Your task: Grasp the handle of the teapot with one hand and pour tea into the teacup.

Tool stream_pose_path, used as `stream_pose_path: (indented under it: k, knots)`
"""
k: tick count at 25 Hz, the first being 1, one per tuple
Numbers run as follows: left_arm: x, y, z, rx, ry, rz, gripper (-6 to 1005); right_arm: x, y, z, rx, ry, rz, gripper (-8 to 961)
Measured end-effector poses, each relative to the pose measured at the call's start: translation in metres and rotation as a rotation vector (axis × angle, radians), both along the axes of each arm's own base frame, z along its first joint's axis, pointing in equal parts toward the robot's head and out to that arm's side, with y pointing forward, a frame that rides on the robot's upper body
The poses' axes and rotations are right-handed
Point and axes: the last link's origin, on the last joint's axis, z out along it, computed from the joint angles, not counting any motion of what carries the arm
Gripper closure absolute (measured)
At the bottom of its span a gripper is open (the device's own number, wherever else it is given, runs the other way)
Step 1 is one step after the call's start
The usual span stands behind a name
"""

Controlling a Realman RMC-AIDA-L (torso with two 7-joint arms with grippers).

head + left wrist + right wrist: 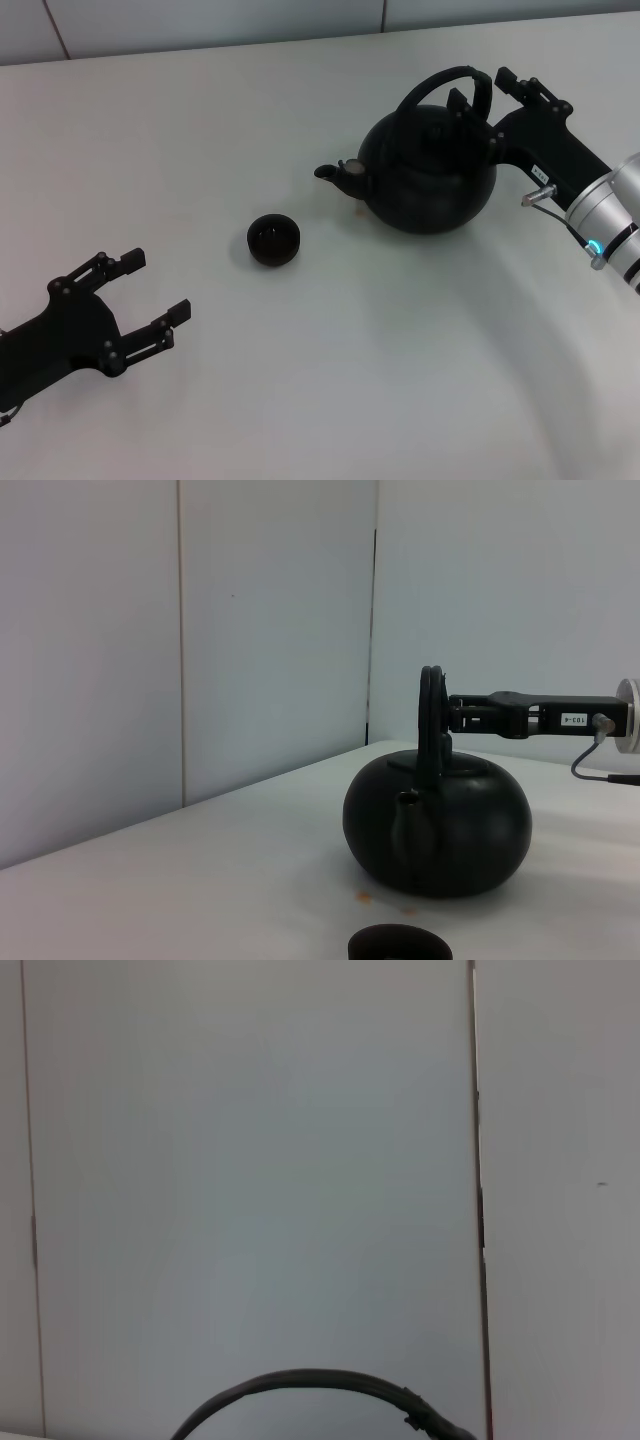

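Note:
The matte-black teapot [430, 175] stands on the white table, its spout pointing at the small black teacup [273, 240] to its left. The arched handle [440, 80] rises over the lid. My right gripper [485, 90] is open and straddles the handle's right end, one finger inside the hoop and one outside. The left wrist view shows the teapot [437, 825], its handle [432, 720] edge-on, the right gripper [452, 715] reaching it, and the teacup's rim [400, 945]. The right wrist view shows only the handle's arc [300, 1380]. My left gripper [150, 290] is open and empty at the near left.
The white table [350, 380] ends at a pale panelled wall [250, 630] behind the teapot. A small orange speck [363, 896] lies on the table by the pot's base.

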Motion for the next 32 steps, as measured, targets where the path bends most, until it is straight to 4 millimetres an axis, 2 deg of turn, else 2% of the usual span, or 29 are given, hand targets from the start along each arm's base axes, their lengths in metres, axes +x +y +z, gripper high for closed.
stream_pose_path:
  k: [2,8,14,18,19,20,24,25,26,28,29,32]
  knots:
    - [0.0,0.0,0.0,0.0,0.0,0.0,165,0.0,0.0,0.0,0.001,0.0,-0.001,275]
    - [0.0,0.0,0.0,0.0,-0.001,-0.002,165,0.001,-0.012,0.004,0.023,0.025,0.029,274]
    - [0.001,-0.001,0.0,-0.006,-0.002,-0.008,166,0.008,-0.045,0.012,0.069,0.072,0.089,274]
    - [0.001,-0.001,0.001,-0.011,-0.002,-0.011,166,0.012,-0.074,0.025,0.075,0.109,0.168,274]
    - [0.001,-0.001,0.001,-0.011,-0.002,-0.011,166,0.012,-0.074,0.025,0.075,0.109,0.168,274]
    - [0.001,-0.001,0.001,-0.013,-0.002,-0.014,166,0.016,-0.081,0.03,0.028,0.125,0.186,274]
    - [0.001,-0.002,0.001,-0.016,-0.004,-0.016,166,0.024,-0.086,0.04,-0.074,0.117,0.205,275]
    - [0.002,-0.002,0.001,-0.016,-0.005,-0.016,166,0.029,-0.087,0.048,-0.14,0.087,0.213,275]
    - [0.002,-0.002,0.001,-0.016,-0.005,-0.016,165,0.029,-0.087,0.048,-0.14,0.087,0.213,275]
    - [0.002,-0.002,0.001,-0.018,-0.008,-0.016,165,0.034,-0.086,0.06,-0.251,0.049,0.229,275]
    - [0.002,-0.002,0.001,-0.018,-0.008,-0.016,165,0.034,-0.086,0.06,-0.251,0.049,0.229,275]
    - [0.002,-0.002,0.0,-0.019,-0.01,-0.015,165,0.037,-0.081,0.07,-0.394,0.01,0.249,275]
